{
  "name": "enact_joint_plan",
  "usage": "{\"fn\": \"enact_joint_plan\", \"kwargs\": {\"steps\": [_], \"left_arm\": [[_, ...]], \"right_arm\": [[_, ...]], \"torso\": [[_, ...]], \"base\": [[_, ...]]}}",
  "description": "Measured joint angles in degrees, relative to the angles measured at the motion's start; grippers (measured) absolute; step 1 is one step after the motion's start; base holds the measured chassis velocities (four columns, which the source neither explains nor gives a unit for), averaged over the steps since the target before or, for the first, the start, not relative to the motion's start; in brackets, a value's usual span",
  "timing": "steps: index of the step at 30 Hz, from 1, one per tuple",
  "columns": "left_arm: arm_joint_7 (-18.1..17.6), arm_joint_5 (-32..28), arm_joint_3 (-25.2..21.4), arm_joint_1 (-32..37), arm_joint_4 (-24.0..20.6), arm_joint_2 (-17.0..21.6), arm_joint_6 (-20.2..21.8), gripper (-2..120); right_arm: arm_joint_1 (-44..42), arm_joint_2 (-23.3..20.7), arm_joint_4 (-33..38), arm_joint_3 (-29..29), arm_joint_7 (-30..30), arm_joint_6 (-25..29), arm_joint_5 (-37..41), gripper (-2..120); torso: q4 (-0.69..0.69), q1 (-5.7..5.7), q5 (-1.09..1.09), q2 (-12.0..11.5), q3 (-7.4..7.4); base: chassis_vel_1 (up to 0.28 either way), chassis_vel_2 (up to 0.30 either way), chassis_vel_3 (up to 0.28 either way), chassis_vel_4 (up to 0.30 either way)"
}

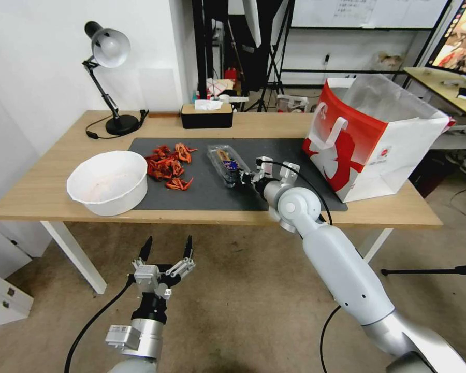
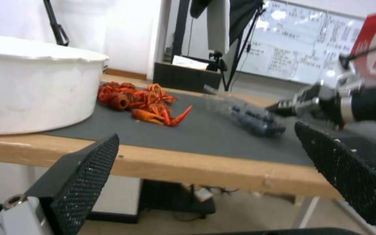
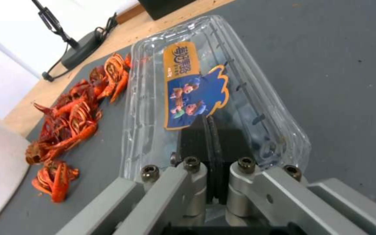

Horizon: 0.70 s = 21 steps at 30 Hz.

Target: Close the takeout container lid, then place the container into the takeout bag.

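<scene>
The takeout container (image 1: pixel 228 167) is a clear clamshell lying on the dark mat (image 1: pixel 202 194), with dark berries at its near end. Its lid (image 3: pixel 196 88) carries an orange and blue sticker and tilts up toward the right wrist camera. My right gripper (image 1: pixel 245 177) is at the container's near end, its black fingers (image 3: pixel 196 137) shut together against the clear plastic. I cannot tell whether the lid is fully down. The takeout bag (image 1: pixel 367 140), red and white, stands open on the table's right end. My left gripper (image 1: pixel 167 247) is held open in front of the table's front edge.
A big white bowl (image 1: pixel 108 181) sits at the mat's left end, with a heap of red crayfish (image 1: pixel 168 166) between it and the container. A black tissue box (image 1: pixel 207 116) and a desk lamp (image 1: pixel 108 52) stand at the back.
</scene>
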Motion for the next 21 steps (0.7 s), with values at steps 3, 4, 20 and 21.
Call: {"fn": "enact_joint_plan", "kwargs": {"steps": [3,4,20,21], "left_arm": [[-0.59,-4.35,0.59,-0.91,-1.18,1.44,1.14,100],[-0.85,-6.2,0.75,-1.39,-1.73,2.15,1.83,100],[-3.99,-34.16,1.64,-12.23,-6.72,13.54,11.73,100],[-4.72,-36.63,1.64,-13.48,-6.72,14.49,12.25,100]], "right_arm": [[-0.06,-0.15,0.07,-0.02,0.0,-0.15,-0.23,0],[-0.1,-0.23,0.12,-0.03,-0.02,-0.19,-0.27,0],[-0.23,-0.46,0.62,-0.2,0.0,-0.5,-0.3,0],[-0.2,-0.47,0.63,-0.2,0.0,-0.52,-0.28,0]], "torso": [[0.0,0.0,0.0,0.0,0.0],[0.0,0.0,0.0,0.0,0.0],[-0.01,0.0,-0.01,0.0,0.0],[0.0,0.0,-0.01,0.0,0.0]], "base": [[0.0,0.0,0.0,0.0],[0.0,0.0,0.0,0.0],[0.0,0.0,0.0,0.0],[0.0,0.0,0.0,0.0]]}}
